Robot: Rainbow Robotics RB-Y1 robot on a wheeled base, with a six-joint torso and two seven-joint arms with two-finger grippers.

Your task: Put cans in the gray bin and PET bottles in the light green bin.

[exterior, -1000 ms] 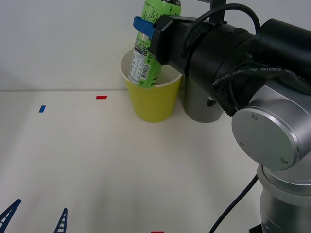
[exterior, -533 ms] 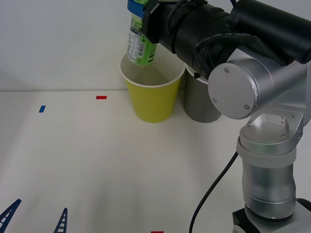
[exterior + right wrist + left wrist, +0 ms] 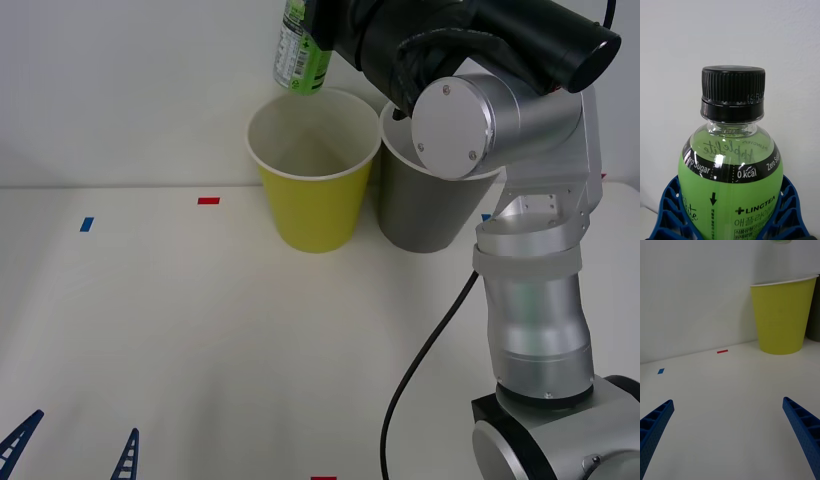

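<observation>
Right gripper (image 3: 730,221) clamps the green bottle (image 3: 300,50) above the light green bin (image 3: 312,205); left gripper (image 3: 728,435) low, jaws wide

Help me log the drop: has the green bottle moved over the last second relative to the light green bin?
Yes. The green bottle has moved across at nearly the same height to above the light green bin, held by the right gripper.

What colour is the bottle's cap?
Black, ribbed; the cap shows best in the right wrist view.
</observation>
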